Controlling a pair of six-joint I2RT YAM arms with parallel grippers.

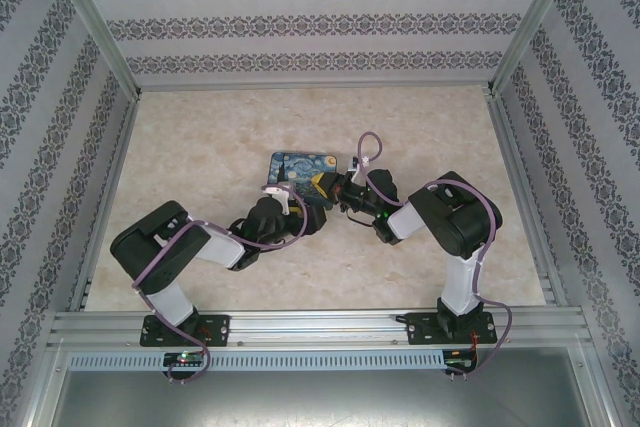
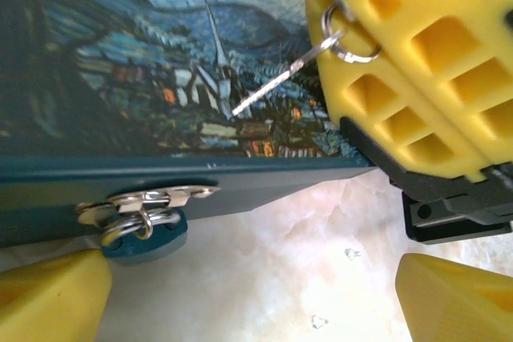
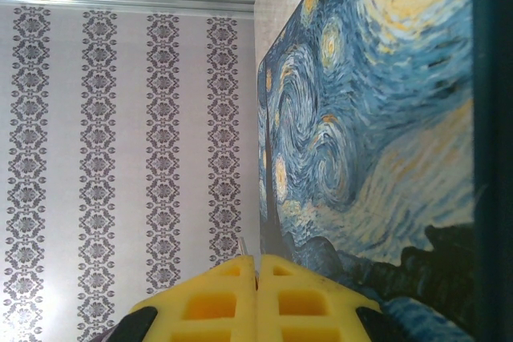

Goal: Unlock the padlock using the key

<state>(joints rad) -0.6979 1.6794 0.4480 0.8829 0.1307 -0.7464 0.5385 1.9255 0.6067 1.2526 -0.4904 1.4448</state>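
The tiny blue padlock (image 2: 147, 239) hangs by its silvery shackle from the hasp on the front wall of the painted tin box (image 2: 144, 78). It sits close beside the left finger (image 2: 48, 294) of my open left gripper (image 2: 256, 306), with nothing between the fingers. My right gripper (image 2: 401, 62) hovers over the box lid, shut on the thin silver key (image 2: 276, 82), whose ring (image 2: 350, 38) lies against the fingers. In the right wrist view the key tip (image 3: 243, 247) pokes out of the shut right gripper (image 3: 257, 266). From above, both grippers (image 1: 285, 209) (image 1: 325, 185) meet at the box.
The tin box (image 1: 300, 175) lies at the middle of the marble-patterned table (image 1: 200, 137). Patterned walls (image 1: 300, 27) and metal frame posts enclose the table on three sides. The box lid (image 3: 377, 118) lies close below the right gripper's fingers.
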